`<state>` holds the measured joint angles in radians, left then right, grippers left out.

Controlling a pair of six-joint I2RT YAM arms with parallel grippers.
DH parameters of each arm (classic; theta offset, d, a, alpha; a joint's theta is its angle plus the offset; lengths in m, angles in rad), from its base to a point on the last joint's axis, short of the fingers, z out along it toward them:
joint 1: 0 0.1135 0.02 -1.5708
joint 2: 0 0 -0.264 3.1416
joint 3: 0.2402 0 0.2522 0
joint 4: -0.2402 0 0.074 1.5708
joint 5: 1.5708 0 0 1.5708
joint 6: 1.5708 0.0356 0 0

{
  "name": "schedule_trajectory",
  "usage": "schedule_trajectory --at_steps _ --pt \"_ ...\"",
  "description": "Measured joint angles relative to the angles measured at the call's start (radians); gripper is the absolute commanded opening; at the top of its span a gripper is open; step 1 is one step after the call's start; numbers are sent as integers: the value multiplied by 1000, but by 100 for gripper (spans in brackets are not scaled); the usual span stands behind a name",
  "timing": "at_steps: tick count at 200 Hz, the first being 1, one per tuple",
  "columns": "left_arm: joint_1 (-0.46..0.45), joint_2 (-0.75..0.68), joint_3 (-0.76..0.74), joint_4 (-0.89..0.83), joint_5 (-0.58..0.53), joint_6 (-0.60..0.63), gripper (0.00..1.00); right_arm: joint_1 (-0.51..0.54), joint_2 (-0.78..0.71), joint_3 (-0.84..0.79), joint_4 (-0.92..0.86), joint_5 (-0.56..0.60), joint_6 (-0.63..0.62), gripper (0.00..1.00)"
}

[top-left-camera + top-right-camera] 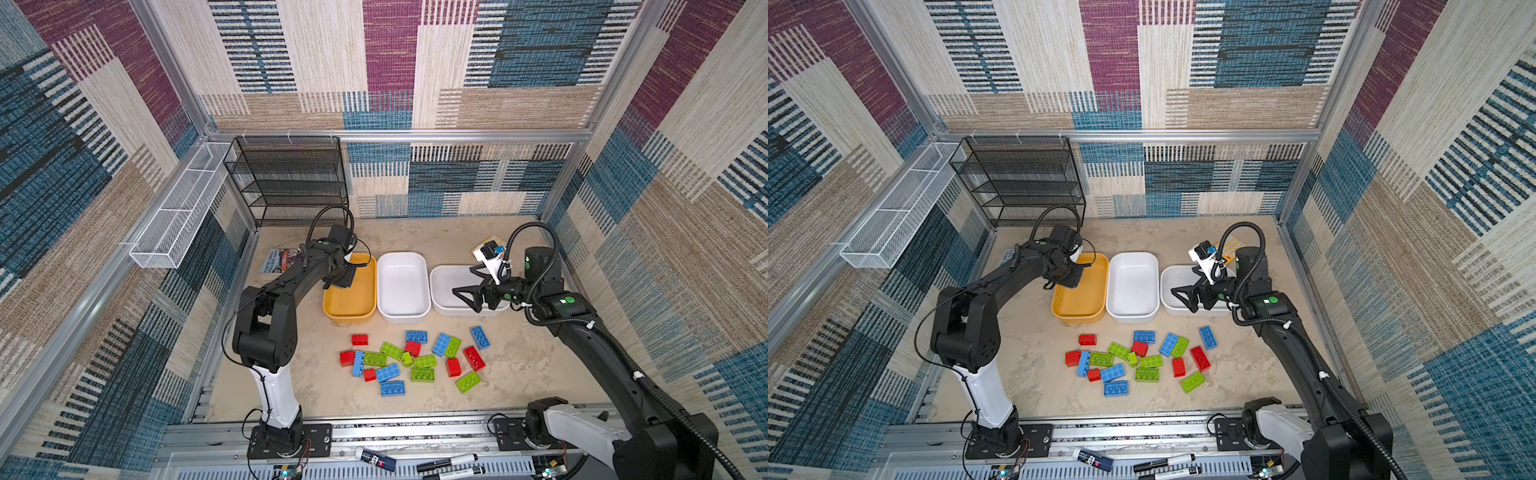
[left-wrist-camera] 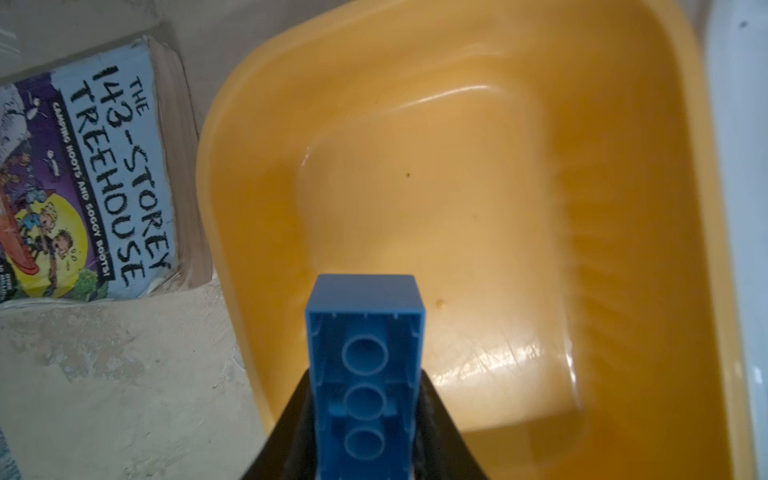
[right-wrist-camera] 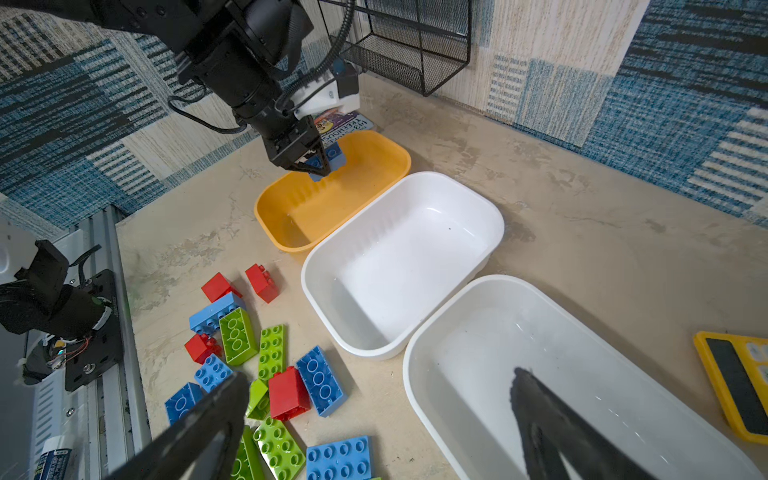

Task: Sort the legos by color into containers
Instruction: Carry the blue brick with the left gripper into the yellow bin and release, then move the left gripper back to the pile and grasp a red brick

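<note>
My left gripper (image 2: 365, 388) is shut on a blue lego brick (image 2: 365, 316), its hollow underside facing the camera. It hangs over the far end of the mustard yellow container (image 1: 350, 316), which has nothing lying in it. In the right wrist view the held brick (image 3: 332, 156) shows above that tub (image 3: 291, 245). My right gripper (image 1: 465, 287) stands open, holding nothing, over the left end of the right white container (image 1: 434, 291). The middle white container (image 1: 405, 318) is also bare inside. Several red, blue and lime green legos (image 1: 415, 359) lie scattered on the table in front of the tubs.
A paperback book (image 2: 99, 183) lies left of the yellow tub. A yellow calculator (image 3: 735, 374) sits behind the right white tub. A black mesh rack (image 1: 291, 183) and a white wire basket (image 1: 178, 216) stand at the back left. Markers (image 1: 449, 462) lie on the front rail.
</note>
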<state>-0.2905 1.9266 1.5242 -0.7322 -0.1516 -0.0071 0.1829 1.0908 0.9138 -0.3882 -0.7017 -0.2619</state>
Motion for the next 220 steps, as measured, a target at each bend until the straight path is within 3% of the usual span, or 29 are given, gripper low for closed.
schedule_trajectory --at_steps 32,53,101,126,182,220 --pt "0 102 62 11 -27 -83 37 0 -2 0 -2 9 0 99" --pt "0 129 73 9 -32 -105 48 0 -3 0 -3 23 0 99" --pt "0 62 84 -33 -23 -120 72 0 -3 0 -14 28 -1 99" --pt "-3 -60 40 -69 21 -134 73 0 -3 3 -19 27 -1 99" --pt "-35 -402 -262 -168 84 -323 70 0 23 4 -19 13 -2 99" --pt "-139 -528 -402 -188 133 -432 71 0 27 7 -19 4 -9 99"
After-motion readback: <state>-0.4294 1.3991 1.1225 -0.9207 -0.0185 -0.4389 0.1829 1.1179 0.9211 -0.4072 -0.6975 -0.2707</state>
